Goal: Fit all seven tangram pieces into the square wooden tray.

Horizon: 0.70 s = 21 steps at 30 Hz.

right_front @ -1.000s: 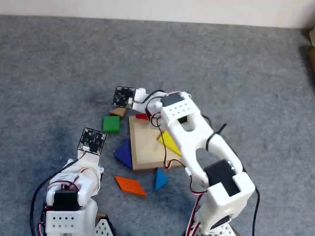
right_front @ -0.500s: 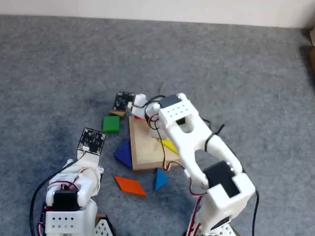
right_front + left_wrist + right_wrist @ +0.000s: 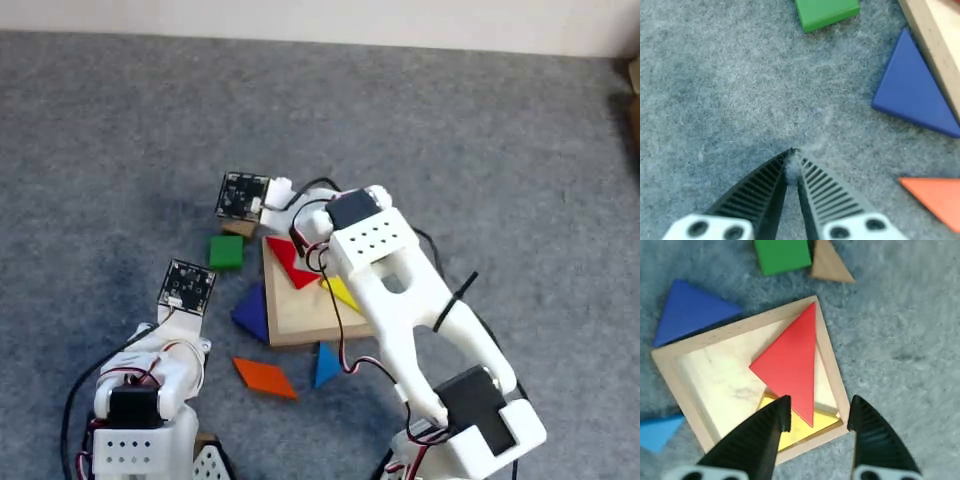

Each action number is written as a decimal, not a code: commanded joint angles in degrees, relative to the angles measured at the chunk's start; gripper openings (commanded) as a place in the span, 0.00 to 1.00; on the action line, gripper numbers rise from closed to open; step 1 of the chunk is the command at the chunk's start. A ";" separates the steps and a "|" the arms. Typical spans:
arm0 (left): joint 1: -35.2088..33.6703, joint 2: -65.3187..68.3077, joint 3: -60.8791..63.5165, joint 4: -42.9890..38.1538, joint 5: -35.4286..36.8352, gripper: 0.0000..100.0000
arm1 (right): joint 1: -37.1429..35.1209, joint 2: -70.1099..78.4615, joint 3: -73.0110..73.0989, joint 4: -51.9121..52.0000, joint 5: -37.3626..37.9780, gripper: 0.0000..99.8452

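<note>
The left gripper (image 3: 792, 152) is held low over the grey carpeted bench (image 3: 120, 150), its jaws pressed together at the tips with nothing between them. Just beyond it lie a green square (image 3: 226, 251) and, touching that square's far corner, a small tan triangle (image 3: 238, 228). A dark blue triangle (image 3: 252, 312) is set against the left wall of the square wooden tray (image 3: 300, 335). An orange parallelogram (image 3: 265, 376) and a light blue triangle (image 3: 326, 364) are found on the bench in front of the tray.

Inside the tray a red triangle (image 3: 790, 362) and a yellow piece (image 3: 795, 432) are seen, so two of the seven pieces are counted as placed and five as left outside. The right gripper (image 3: 819, 412) is held above the tray's far side, jaws spread wide and gripping nothing. The placing of the red triangle is judged to be the step in hand. Next, that piece would probably need to be checked or nudged flat, and then one of the outside pieces fetched.

Whether the red triangle lies flat or rests on the yellow piece cannot be told. In the high view, the tray's right side is covered by the right arm. In the wrist views the orange and light blue pieces are cut off at the edge.
</note>
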<state>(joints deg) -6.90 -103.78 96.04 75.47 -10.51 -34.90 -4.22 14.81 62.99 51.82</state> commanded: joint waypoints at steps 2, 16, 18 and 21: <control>-0.66 -0.66 1.10 0.18 0.62 0.00 | -0.13 -2.77 -3.74 0.04 -9.14 0.09; -0.66 -0.66 1.10 0.18 0.62 0.00 | 3.56 12.00 -4.18 -7.69 -37.63 0.01; -0.66 -0.66 1.10 0.18 0.62 0.00 | 4.97 13.85 -4.18 -7.87 -37.71 0.01; -0.66 -0.66 1.10 0.18 0.62 0.00 | 6.90 16.04 -4.09 -7.78 -37.36 0.01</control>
<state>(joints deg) -6.90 -103.78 96.04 75.47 -10.51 -30.51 11.60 14.29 56.13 14.90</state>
